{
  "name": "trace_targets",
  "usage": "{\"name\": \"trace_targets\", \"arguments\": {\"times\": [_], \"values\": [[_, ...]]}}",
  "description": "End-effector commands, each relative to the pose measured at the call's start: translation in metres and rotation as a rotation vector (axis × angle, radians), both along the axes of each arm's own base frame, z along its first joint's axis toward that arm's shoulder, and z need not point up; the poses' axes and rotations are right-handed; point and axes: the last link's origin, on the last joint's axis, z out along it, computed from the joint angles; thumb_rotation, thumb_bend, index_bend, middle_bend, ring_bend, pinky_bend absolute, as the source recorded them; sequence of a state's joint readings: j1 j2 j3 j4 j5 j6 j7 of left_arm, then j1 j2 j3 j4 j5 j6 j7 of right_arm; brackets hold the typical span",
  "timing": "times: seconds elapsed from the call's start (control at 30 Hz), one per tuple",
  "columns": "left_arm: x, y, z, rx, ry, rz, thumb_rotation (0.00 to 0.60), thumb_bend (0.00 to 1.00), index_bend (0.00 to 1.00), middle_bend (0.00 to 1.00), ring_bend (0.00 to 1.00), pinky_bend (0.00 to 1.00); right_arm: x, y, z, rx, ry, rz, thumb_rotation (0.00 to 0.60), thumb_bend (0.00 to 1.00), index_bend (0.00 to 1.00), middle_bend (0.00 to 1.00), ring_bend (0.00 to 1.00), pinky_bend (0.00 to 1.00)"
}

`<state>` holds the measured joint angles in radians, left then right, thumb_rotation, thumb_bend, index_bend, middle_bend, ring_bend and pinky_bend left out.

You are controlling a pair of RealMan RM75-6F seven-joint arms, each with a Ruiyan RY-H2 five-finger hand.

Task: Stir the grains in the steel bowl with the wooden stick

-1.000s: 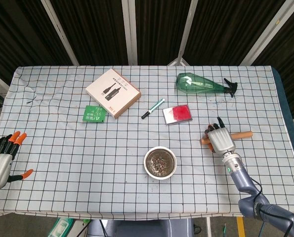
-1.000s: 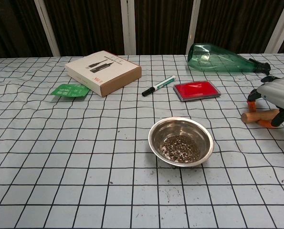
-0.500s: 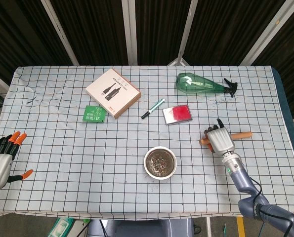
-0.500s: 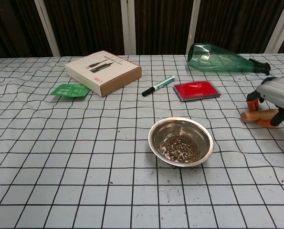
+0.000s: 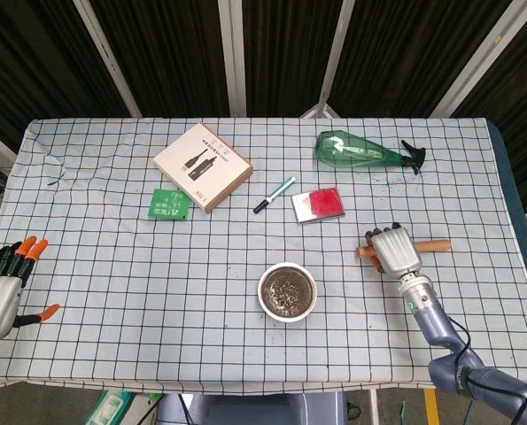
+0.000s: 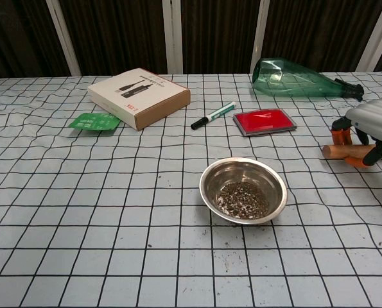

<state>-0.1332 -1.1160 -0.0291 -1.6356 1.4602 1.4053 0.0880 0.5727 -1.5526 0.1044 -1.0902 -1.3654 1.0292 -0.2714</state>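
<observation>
Head view: the round steel bowl (image 5: 287,292) of grains sits on the checked counter (image 5: 139,266). Right of it, the right robot hand (image 5: 395,251) curls over the brown wooden stick (image 5: 434,243). The left robot hand (image 5: 4,282) hangs far left, fingers spread, empty.

Chest view: the stick (image 6: 345,151) is just rising off the counter right of the bowl (image 6: 243,190), the right robot hand (image 6: 370,128) closed around it.

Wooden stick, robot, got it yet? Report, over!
Right hand closing over wooden stick, just starting to lift. Left hand open, idle. Steel bowl of grains unstirred. Path clear.
</observation>
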Motion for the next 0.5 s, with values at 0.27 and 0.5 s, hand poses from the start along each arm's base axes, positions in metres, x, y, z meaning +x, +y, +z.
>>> {"name": "trace_targets", "arguments": {"times": [0.27,0.5], "values": [[0.001,0.000,0.000,0.000,0.000,-0.002,0.600,0.07,0.00,0.00,0.00,0.00,0.008,0.002,0.006,-0.009,-0.066,0.011,0.600,0.47,0.79,0.57,0.58,0.42],[0.001,0.000,0.000,0.002,0.000,-0.002,0.600,0.07,0.00,0.00,0.00,0.00,0.014,0.002,0.018,-0.034,-0.137,0.014,0.600,0.47,0.80,0.57,0.59,0.42]]}}
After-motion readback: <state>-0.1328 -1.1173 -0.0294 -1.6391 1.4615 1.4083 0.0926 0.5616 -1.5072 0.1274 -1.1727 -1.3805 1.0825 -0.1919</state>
